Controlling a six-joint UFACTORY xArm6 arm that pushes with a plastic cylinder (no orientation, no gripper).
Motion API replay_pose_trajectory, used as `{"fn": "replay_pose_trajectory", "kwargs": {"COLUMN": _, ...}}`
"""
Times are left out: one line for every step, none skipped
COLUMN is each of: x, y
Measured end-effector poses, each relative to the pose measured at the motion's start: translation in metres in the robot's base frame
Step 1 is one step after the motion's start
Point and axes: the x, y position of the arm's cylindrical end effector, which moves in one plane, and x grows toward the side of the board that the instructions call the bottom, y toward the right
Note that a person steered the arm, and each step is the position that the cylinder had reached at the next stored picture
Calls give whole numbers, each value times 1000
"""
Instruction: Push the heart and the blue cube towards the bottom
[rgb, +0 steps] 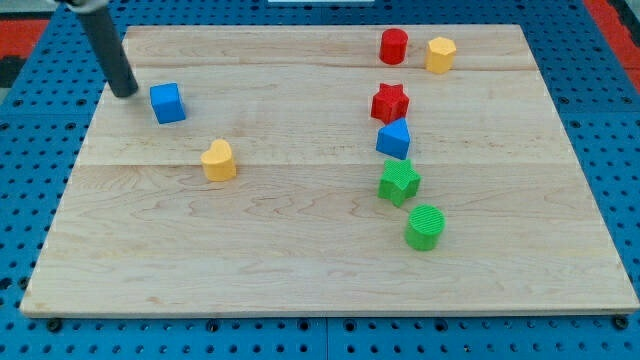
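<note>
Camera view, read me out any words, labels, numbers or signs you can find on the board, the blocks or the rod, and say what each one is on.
No text: none can be read anywhere in this view.
The wooden board shows only bare grain.
The blue cube, yellow heart, red star and green cylinder carry no marks, nor do the other blocks.
The dark rod is plain down to my tip, which sits just left of the blue cube.
</note>
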Motion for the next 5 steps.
{"fn": "replay_pose_trajectory", "kwargs": {"x": 42, "y": 70}}
{"fn": "replay_pose_trajectory", "kwargs": {"x": 108, "y": 101}}
{"fn": "replay_pose_trajectory", "kwargs": {"x": 76, "y": 92}}
{"fn": "replay_pose_trajectory", "kwargs": {"x": 65, "y": 112}}
{"fn": "replay_pose_trajectory", "kwargs": {"x": 131, "y": 130}}
